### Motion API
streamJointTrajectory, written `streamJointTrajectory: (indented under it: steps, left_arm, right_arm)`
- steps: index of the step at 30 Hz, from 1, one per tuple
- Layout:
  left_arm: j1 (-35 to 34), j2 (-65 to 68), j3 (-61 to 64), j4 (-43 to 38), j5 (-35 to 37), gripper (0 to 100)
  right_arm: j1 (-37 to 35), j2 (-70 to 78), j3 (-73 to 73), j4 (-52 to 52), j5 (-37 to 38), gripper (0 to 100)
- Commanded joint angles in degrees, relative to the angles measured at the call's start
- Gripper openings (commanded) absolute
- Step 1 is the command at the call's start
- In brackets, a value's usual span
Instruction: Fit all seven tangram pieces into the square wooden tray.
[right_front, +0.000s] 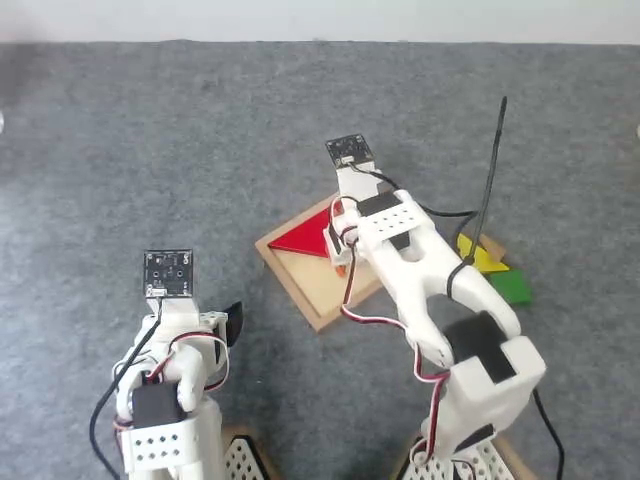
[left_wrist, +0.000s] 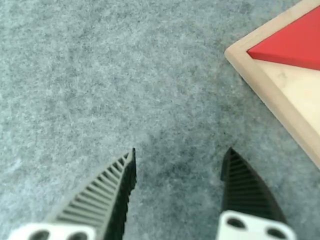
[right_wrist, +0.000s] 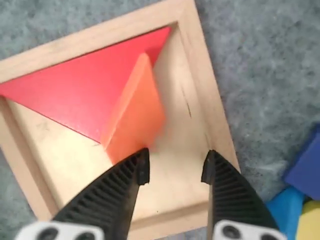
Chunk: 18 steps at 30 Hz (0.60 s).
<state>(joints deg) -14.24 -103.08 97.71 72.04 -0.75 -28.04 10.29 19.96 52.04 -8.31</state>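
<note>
The square wooden tray (right_front: 318, 312) lies at the middle of the grey carpet. A red triangle (right_front: 300, 240) lies flat in its far corner. An orange piece (right_wrist: 134, 122) leans tilted against the red triangle (right_wrist: 75, 92) inside the tray (right_wrist: 200, 75). My right gripper (right_wrist: 175, 167) hangs open just above the tray floor, with the orange piece next to one fingertip and outside the jaws. My left gripper (left_wrist: 181, 154) is open over bare carpet, a short way from the tray's corner (left_wrist: 240, 55). Yellow (right_front: 480, 255) and green (right_front: 512, 288) pieces lie beyond the tray's right side.
Dark blue (right_wrist: 305, 165), light blue (right_wrist: 282, 210) and yellow (right_wrist: 310, 220) pieces sit on the carpet just outside the tray's edge. A black cable (right_front: 490, 170) rises behind the right arm. Open carpet spreads to the left and far side.
</note>
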Motion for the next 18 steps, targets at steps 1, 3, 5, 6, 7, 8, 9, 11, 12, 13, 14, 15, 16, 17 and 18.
streamJointTrajectory:
  steps: [1,3,5,6,7,8,9,11,12,13,14,15,16,17,18]
  left_arm:
    - [-0.1,-1.2,-1.3,0.3,0.4,27]
    - [-0.1,-1.2,-1.3,0.3,0.4,27]
    - [-0.1,-1.2,-1.3,0.3,0.4,27]
    - [-0.1,-1.2,-1.3,0.3,0.4,27]
    - [-0.1,-1.2,-1.3,0.3,0.4,27]
    - [-0.1,-1.2,-1.3,0.3,0.4,27]
    - [-0.1,-1.2,-1.3,0.3,0.4,27]
    - [-0.1,-1.2,-1.3,0.3,0.4,27]
    - [-0.1,-1.2,-1.3,0.3,0.4,27]
    - [-0.1,-1.2,-1.3,0.3,0.4,27]
    - [-0.1,-1.2,-1.3,0.3,0.4,27]
    - [-0.1,-1.2,-1.3,0.3,0.4,27]
    - [-0.1,-1.2,-1.3,0.3,0.4,27]
    - [-0.1,-1.2,-1.3,0.3,0.4,27]
    - [-0.1,-1.2,-1.3,0.3,0.4,27]
  right_arm:
    - [-1.0,-8.7,-1.8,0.0,-0.1,20.1]
    - [-3.9,-11.0,-1.8,-0.9,0.4,20.1]
    - [-6.8,-11.0,-1.8,-2.4,0.5,20.1]
    - [-7.9,-10.4,-1.8,-3.1,0.5,20.1]
    - [-8.7,-9.4,-2.0,-3.6,0.5,20.1]
    - [-9.1,-8.0,-2.0,-4.3,0.5,20.1]
    - [-9.3,-6.4,-2.1,-5.1,0.6,20.1]
    - [-8.6,-3.2,-2.2,-6.0,1.3,20.1]
    - [-7.8,-1.8,-2.5,-5.9,2.0,20.1]
    - [-7.1,-0.5,-3.3,-5.4,2.4,20.1]
    - [-6.5,0.7,-3.9,-4.7,2.2,20.1]
    - [-6.1,1.5,-4.4,-3.8,2.3,20.1]
    - [-5.8,2.1,-4.8,-3.2,2.2,20.1]
    - [-5.7,2.6,-4.8,-2.9,2.2,20.1]
    - [-5.4,3.0,-4.8,-2.8,2.2,20.1]
